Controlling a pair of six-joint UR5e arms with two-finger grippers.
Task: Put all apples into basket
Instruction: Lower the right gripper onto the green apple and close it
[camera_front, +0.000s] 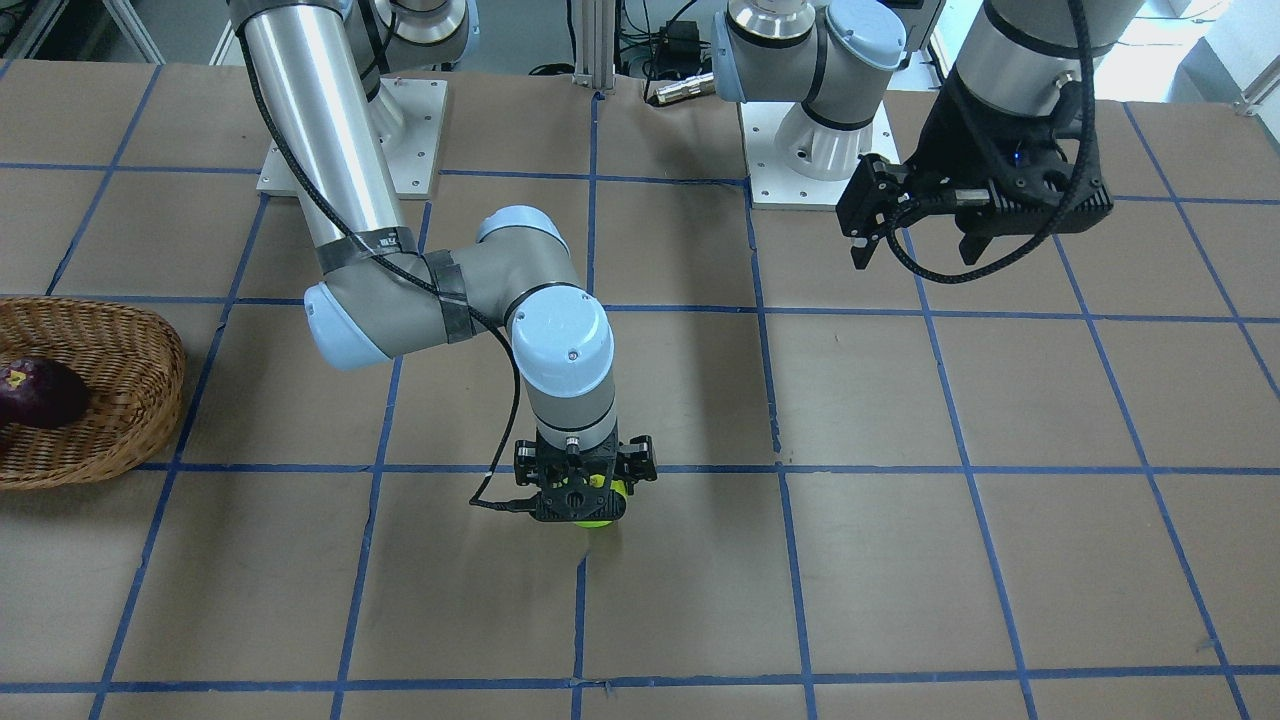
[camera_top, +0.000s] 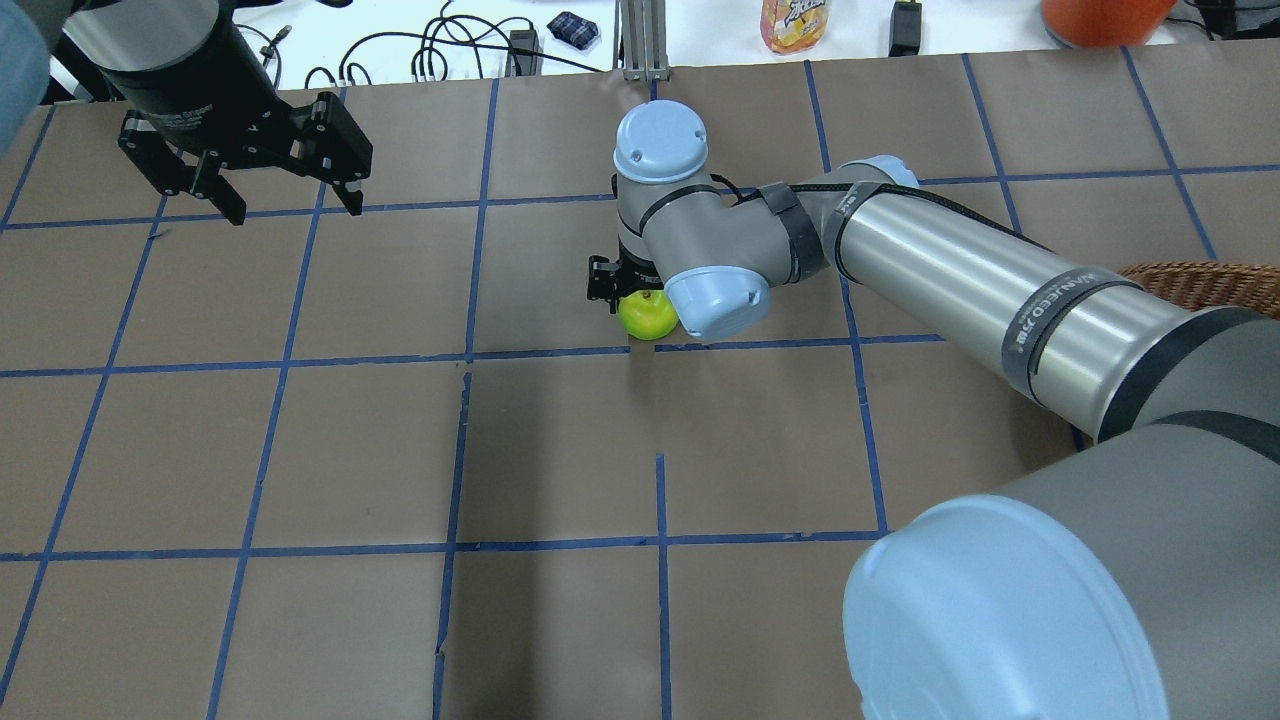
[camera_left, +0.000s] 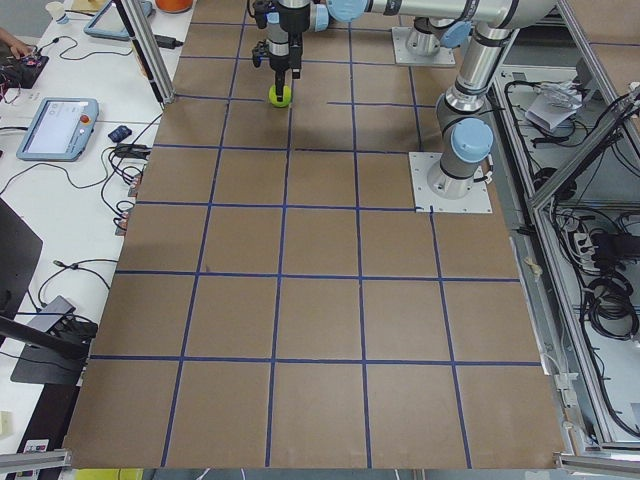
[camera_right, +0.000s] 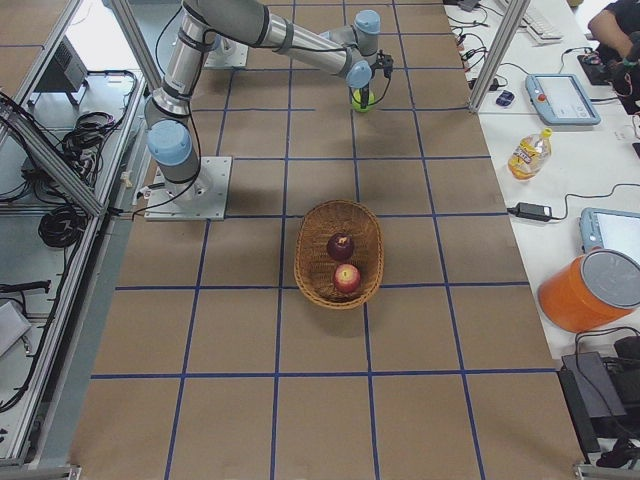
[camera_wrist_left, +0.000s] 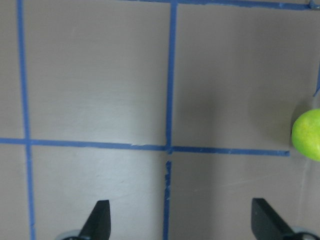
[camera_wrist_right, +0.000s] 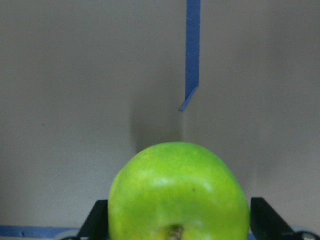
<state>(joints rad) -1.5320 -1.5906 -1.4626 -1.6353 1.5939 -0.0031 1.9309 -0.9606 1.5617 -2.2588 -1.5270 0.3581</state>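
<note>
Exterior right view: we see the red apple (camera_right: 347, 278) and maroon apple (camera_right: 340, 245) lying inside the basket (camera_right: 303, 262). The green apple (camera_wrist_right: 179, 192) sits well apart from the basket, between the wide-spread fingers of our right gripper (camera_wrist_right: 179, 210), apparently not yet squeezed. Our left gripper (camera_wrist_left: 180, 210) hangs spread and empty. One apple remains.
</note>
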